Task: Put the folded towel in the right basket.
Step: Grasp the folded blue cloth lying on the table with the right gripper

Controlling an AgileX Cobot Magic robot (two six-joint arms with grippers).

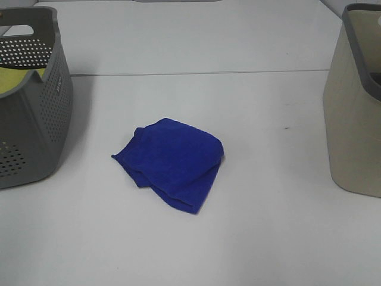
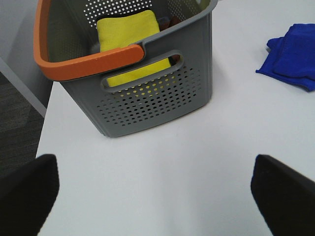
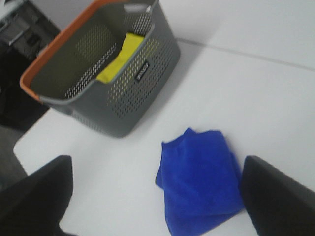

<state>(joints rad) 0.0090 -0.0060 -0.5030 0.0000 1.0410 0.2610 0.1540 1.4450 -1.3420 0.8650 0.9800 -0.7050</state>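
Note:
The folded blue towel (image 1: pixel 172 162) lies on the white table, near the middle. It also shows in the right wrist view (image 3: pixel 199 177) and at the edge of the left wrist view (image 2: pixel 293 55). The right basket (image 1: pixel 357 119) is beige and stands at the table's right edge. Neither gripper shows in the exterior view. My right gripper (image 3: pixel 157 196) is open and empty, above the table with the towel just ahead between its fingers (image 3: pixel 278 196). My left gripper (image 2: pixel 157 191) is open and empty, over bare table in front of the grey basket.
A grey perforated basket (image 1: pixel 36 119) with an orange rim (image 2: pixel 88 64) stands at the left and holds a yellow cloth (image 2: pixel 129 34). A seam (image 1: pixel 196 73) crosses the table behind the towel.

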